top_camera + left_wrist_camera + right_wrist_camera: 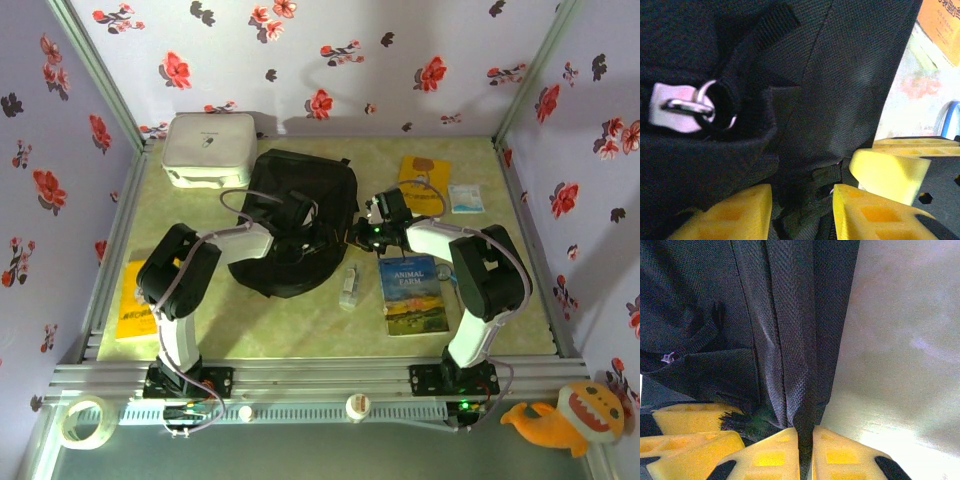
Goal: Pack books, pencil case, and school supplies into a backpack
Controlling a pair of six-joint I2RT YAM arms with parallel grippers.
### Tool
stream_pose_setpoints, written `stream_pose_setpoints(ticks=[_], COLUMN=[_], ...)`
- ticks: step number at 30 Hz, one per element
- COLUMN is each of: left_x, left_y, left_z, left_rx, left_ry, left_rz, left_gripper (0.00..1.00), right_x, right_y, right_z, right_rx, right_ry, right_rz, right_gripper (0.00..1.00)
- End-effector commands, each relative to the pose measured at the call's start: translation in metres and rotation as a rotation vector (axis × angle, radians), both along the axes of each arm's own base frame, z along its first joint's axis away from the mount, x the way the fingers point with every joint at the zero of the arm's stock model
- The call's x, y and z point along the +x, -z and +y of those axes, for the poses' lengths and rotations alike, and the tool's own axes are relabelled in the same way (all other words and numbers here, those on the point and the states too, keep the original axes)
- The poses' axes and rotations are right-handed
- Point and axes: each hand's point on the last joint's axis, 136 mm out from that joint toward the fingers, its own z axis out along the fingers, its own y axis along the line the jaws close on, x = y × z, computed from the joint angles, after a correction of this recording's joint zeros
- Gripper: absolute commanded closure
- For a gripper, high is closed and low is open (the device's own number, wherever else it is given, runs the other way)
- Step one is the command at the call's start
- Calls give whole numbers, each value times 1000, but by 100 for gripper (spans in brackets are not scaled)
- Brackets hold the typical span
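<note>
Right gripper (805,432) has its two yellow fingers pressed together on a fold of the black backpack (300,175), right at the bag's edge. Left gripper (800,200) has its fingers apart with black cloth and a strap between them. I cannot tell if it is squeezing yet.

The backpack lies flat in the middle of the table (300,320), and it looks closed. Behind it, on the left, sits a white box (208,148). The blue book (413,294) lies near the right arm. A yellow book (135,300) lies by the left arm, partly under it. An orange book (425,180) is at the back, with a small white-blue packet (465,197) beside it. A little white stick (348,288) lies just past the bag's front edge. Nothing is packed yet, I think.

What could go wrong? The right fingers hold only a thin bit of cloth, so it could slip out when pulled. The left fingers may grab just the strap, and then the bag would slide and stay shut. A sliding bag could also bump the little white stick away.
</note>
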Motion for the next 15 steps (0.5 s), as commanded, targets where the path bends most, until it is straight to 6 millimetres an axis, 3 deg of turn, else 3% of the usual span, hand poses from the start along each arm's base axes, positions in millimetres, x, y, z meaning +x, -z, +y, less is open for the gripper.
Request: stream_pose_setpoints(ticks=[1,8,15], left_x=[4,-2,-5], left_y=[-13,-18,-16], left_z=[-12,-11,-9], left_rx=[-53,-64,-59], left_ry=[18,46,49], left_rz=[-21,-40,-36], left_gripper=[65,75,75], right_x=[-5,-4,-4], right_y=[22,24,25], right_z=[-14,-15,-17], right_rx=[-51,-55,-63], right_ry=[51,56,61], right_rz=[62,63,62], right_gripper=[90,91,91])
